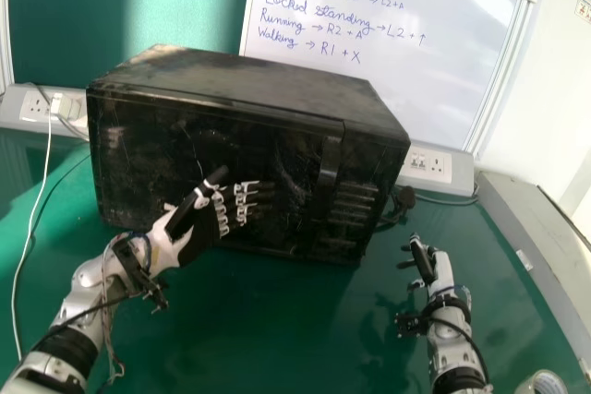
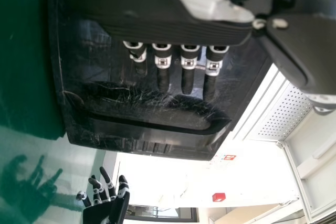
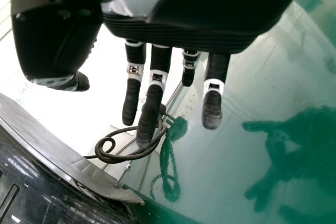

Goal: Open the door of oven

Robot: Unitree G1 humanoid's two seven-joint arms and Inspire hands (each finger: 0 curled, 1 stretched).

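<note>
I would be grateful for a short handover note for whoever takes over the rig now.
Left hand: open, in front of the oven door, left of the handle; contact unclear.
Right hand: open, holding nothing, right of the oven.
Oven: on the green table, handle upright towards the door's right side.
Done: left hand near the door, which is shut.
Left to do: get hold of the handle, pull the door open.

A hand could pass over the glossy green worktop [image 1: 277, 329] between the left robot hand [image 1: 192, 228], which obstructs part of the front of the black box-shaped oven [image 1: 148, 159], and the right robot hand [image 1: 440, 269], while a looped dark cable [image 3: 123, 159] crowds the oven's right side.
</note>
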